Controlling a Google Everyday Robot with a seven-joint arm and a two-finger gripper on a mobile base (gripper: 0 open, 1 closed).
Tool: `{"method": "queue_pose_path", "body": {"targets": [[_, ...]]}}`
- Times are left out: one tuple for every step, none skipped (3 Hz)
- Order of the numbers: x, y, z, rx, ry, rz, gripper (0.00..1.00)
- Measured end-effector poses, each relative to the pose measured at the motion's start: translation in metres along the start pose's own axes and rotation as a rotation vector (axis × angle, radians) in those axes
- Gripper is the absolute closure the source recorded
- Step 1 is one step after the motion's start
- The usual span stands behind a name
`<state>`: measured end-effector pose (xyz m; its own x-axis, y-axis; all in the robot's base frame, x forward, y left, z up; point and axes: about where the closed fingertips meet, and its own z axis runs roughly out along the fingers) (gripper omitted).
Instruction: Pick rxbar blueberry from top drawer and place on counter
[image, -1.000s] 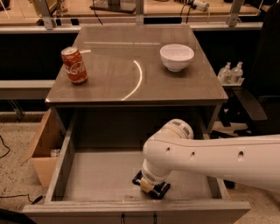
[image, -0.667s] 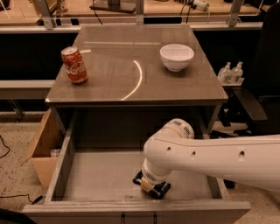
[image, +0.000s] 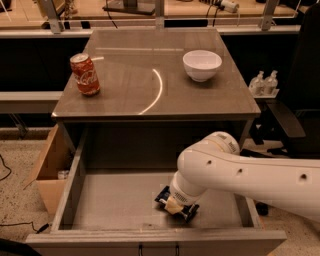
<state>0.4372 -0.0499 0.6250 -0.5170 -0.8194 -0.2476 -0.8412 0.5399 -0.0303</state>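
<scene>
The top drawer stands pulled open below the counter. My gripper is lifting the bar just off the drawer floor at the front right, with the white arm coming in from the right. It holds the rxbar blueberry, whose dark blue wrapper shows at the gripper's left and right ends. The rest of the bar is hidden under the gripper.
A red cola can stands at the counter's left and a white bowl at its back right. A cardboard box sits on the floor left of the drawer. A black chair stands to the right.
</scene>
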Motion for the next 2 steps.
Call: {"method": "queue_pose_path", "body": {"targets": [[0.009,-0.024,-0.045,-0.012,-0.083,0.038,1.0],[0.01,-0.05,-0.093,-0.007,-0.132,0.004,1.0]]}}
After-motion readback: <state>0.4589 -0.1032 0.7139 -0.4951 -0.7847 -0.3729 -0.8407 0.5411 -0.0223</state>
